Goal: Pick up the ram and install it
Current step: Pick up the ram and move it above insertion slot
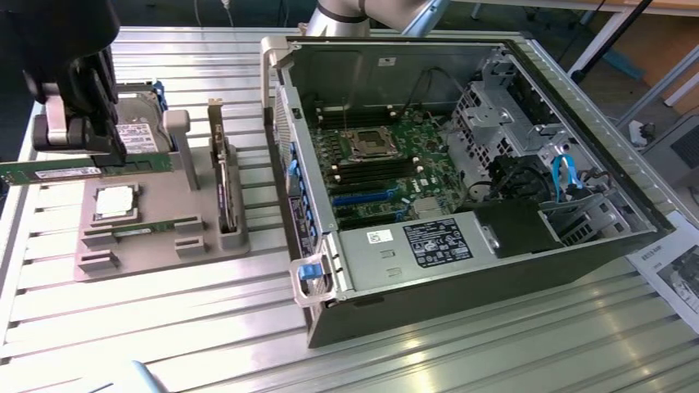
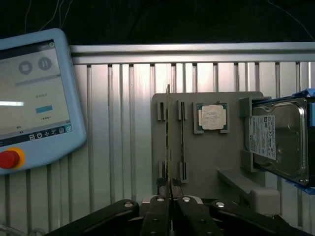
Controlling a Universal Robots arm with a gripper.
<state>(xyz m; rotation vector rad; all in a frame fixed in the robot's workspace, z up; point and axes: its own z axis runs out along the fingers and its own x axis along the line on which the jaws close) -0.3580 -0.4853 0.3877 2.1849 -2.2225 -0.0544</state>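
A ribbed aluminium table (image 1: 437, 352) filled most of the exterior view, and its slats caught pale light across the lower frame. In the upper right corner, a wooden bench top (image 1: 546, 6) stood on slanted metal legs (image 1: 669, 82). In the wrist view, darkness lay beyond the table's edge rail (image 2: 197, 48).

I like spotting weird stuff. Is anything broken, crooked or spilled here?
Nothing looks broken or spilled. The only thing out of its spot is one thin green ram stick, pinched in the black gripper above the grey holder tray; its twin lies in its slot.
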